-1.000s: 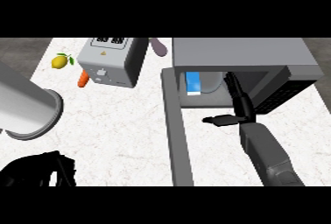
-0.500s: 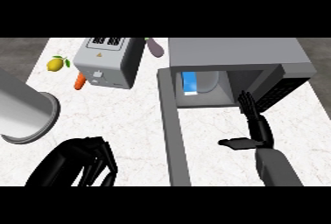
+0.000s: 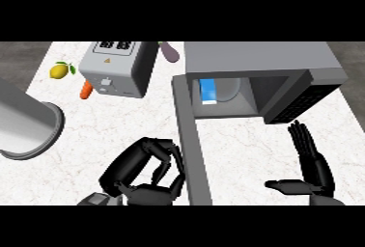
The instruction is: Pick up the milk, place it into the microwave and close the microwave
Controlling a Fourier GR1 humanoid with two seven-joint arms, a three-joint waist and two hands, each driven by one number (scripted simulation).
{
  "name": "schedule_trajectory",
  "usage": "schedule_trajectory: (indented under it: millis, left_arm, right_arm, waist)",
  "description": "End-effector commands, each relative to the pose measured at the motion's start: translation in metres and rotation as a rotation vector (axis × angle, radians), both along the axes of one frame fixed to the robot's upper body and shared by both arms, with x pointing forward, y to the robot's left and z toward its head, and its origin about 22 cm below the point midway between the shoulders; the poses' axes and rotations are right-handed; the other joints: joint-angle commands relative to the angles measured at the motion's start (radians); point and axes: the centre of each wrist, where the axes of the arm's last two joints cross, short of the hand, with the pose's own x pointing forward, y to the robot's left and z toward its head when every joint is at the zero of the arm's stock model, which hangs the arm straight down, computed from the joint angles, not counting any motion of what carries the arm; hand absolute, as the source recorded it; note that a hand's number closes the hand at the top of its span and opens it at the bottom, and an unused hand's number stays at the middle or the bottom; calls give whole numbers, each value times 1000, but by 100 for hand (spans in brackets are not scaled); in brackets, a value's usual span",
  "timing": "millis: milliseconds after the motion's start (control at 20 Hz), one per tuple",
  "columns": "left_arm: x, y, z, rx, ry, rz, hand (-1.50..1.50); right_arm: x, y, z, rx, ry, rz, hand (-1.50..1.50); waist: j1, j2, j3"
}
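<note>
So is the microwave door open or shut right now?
Open. The microwave door swings out toward the robot, and the milk shows inside the cavity.

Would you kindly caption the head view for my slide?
Milk inside open microwave; left hand beside its door, right hand open.

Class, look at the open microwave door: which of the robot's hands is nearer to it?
Left. The left hand, fingers curled, sits right beside the microwave door, on its left side. The right hand is open, farther off to the door's right, before the microwave.
</note>
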Motion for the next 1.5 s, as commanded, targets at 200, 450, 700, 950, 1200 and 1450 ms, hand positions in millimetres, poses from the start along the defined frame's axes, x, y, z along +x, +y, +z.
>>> schedule_trajectory:
  millis: [200,450,700,950,1200,1450]
  left_arm:
    - [5,-50,-73,151,-1,-34,150]
    - [15,-78,-94,125,-77,40,150]
    - [22,-78,-118,77,-91,95,150]
    - [26,-98,-112,82,-37,97,150]
    - [25,-110,-104,21,-34,91,150]
    - [36,-120,-84,-59,-47,146,150]
  right_arm:
    - [-39,-28,43,-80,-48,60,-150]
    - [-53,-18,58,1,-119,138,-150]
    - [-61,-26,94,48,-174,172,-150]
    - [-57,-19,116,55,-181,235,-150]
    - [-43,-17,141,52,-193,300,-150]
    - [-42,-11,155,57,-209,356,-150]
  waist:
    - [1,4,-1]
    - [-23,10,-1]
    - [-38,13,-2]
    - [-66,19,-3]
    - [-97,28,-5]
    - [-136,34,-6]
